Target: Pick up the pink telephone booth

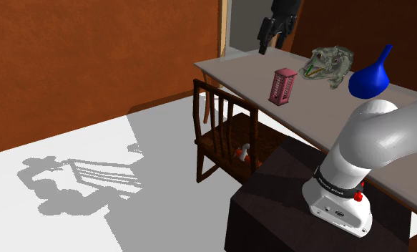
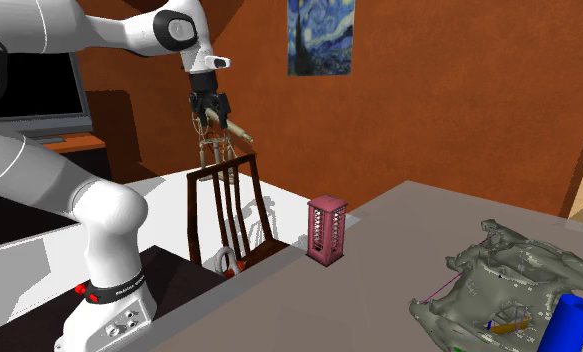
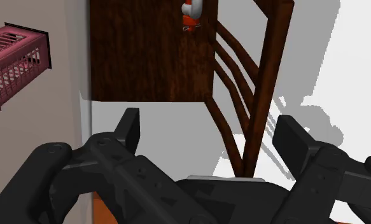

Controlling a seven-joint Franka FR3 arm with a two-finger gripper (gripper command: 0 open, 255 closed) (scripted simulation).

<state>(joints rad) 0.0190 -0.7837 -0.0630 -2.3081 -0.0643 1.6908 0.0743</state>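
Observation:
The pink telephone booth [image 1: 283,86] [image 2: 326,230] stands upright near the edge of the grey table [image 1: 385,136] [image 2: 399,270]. In the wrist view the booth [image 3: 15,67] lies off to one side of the fingers, not between them. My black gripper [image 1: 272,39] [image 2: 209,120] [image 3: 210,130] hangs open and empty, high above the wooden chair [image 1: 224,136] [image 2: 224,210] [image 3: 152,51] beside the table. It is well above the booth and apart from it.
A grey-green animal skull [image 1: 330,66] [image 2: 499,290] and a blue vase [image 1: 371,77] [image 2: 569,325] share the table. A small red-and-white object [image 1: 242,152] [image 3: 191,14] lies on the chair seat. A monitor [image 2: 39,90] and a painting [image 2: 321,35] are behind.

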